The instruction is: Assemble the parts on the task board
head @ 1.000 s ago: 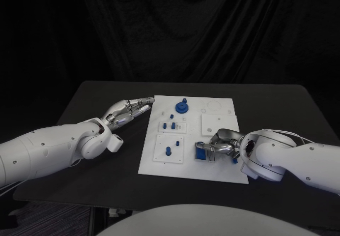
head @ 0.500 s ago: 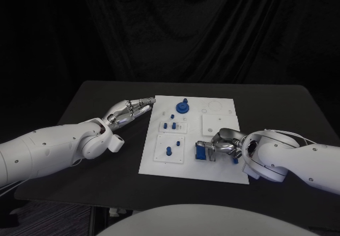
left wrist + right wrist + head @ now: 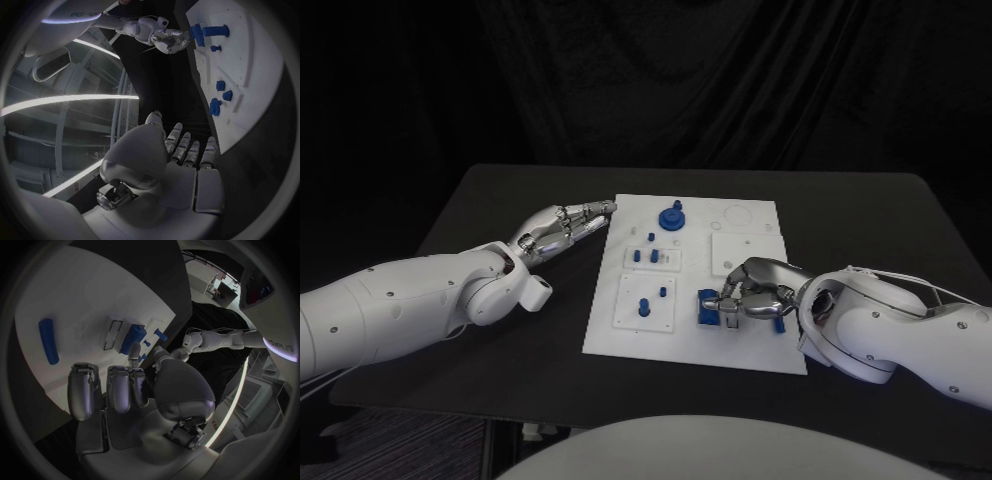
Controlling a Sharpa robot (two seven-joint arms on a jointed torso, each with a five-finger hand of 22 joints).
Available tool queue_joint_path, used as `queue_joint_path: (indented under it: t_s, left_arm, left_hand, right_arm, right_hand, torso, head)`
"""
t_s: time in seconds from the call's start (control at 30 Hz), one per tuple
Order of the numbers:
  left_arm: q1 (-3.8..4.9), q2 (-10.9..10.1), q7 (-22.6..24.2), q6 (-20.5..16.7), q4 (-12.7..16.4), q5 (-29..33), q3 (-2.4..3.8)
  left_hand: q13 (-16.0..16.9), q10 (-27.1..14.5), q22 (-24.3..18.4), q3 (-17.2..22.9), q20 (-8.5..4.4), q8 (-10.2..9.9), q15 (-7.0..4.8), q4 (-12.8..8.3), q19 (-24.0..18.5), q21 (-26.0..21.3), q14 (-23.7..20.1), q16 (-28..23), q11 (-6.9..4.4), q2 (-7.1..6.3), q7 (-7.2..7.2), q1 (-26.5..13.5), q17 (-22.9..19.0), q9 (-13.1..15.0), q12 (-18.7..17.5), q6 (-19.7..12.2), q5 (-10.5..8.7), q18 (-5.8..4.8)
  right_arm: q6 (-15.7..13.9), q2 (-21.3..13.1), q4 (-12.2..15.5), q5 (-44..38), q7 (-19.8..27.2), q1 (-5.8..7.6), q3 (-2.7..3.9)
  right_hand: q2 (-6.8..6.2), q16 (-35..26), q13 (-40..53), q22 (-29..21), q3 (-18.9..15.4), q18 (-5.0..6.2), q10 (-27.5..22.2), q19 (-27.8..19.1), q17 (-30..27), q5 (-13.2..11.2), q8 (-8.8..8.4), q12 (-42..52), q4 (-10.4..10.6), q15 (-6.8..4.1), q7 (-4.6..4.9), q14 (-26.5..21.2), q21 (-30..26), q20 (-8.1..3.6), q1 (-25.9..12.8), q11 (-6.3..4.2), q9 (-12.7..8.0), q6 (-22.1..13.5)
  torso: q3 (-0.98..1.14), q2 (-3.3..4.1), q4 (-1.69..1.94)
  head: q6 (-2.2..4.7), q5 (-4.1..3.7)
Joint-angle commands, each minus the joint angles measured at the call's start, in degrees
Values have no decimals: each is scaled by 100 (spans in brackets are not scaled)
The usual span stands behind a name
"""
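The white task board lies mid-table. A blue block stands near the board's front middle, and my right hand reaches over it with a fingertip. In the right wrist view the blue block sits beside a white rectangular slot, and a blue rod lies flat on the board. My left hand hovers over the table off the board's far left edge, fingers straight and holding nothing. The left wrist view shows the left hand, the board and the right hand.
A blue round knob stands at the board's far end. Small blue pegs stand in the left middle panel, with more pegs in the panel nearer me. A small blue piece lies partly under the right hand.
My right hand has shifted slightly to the left and closed in on the blue block, which has barely moved. The left hand has stayed put.
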Motion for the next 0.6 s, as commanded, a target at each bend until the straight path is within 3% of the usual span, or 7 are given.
queue_joint_path:
  t_s: [0.03, 0.4, 0.6]
  left_arm:
    - [-9, 2, 430, 63, 9, -7, 5]
    - [-17, -1, 411, 81, 9, -7, 5]
    - [-20, 2, 403, 89, 5, -7, 5]
  left_hand:
    - [-8, -14, 7, 33, 46, 20, 29, 15, 10, 18, 8, 1, -24, -9, 31, 48, 4, 9, -17, -3, 23, 67]
    - [-8, -13, 11, 34, 47, 21, 33, 15, 13, 21, 12, 3, -25, -10, 32, 50, 6, 9, -16, -1, 27, 67]
    - [-8, -14, 14, 35, 51, 23, 48, 18, 17, 24, 21, 8, -28, -9, 38, 53, 8, 10, -17, 7, 27, 67]
  right_arm:
    - [-6, -39, 40, -670, 160, -32, 0]
    - [280, -15, -33, -925, 102, -103, -1]
    - [304, 8, -69, -976, 97, -113, -1]
  right_hand:
    - [8, 22, 1510, 1371, -98, 16, 604, 402, 904, -21, 316, 15, -34, -51, -28, 473, 31, -38, 166, -75, 264, -111]
    - [18, 26, 1510, 1376, -193, 12, 604, 408, 912, -114, 568, 15, -90, -80, -70, 475, 46, -63, 315, -109, 456, -141]
    - [26, 25, 1510, 1377, -198, 11, 604, 409, 909, -126, 580, 15, -87, -81, -72, 474, 48, -65, 316, -112, 463, -138]
  torso:
    - [-8, 2, 2]
    - [2, 13, 12]
    - [-6, 7, 3]
  head:
    - [-1, -7]
    - [-1, 3]
    - [-1, 7]
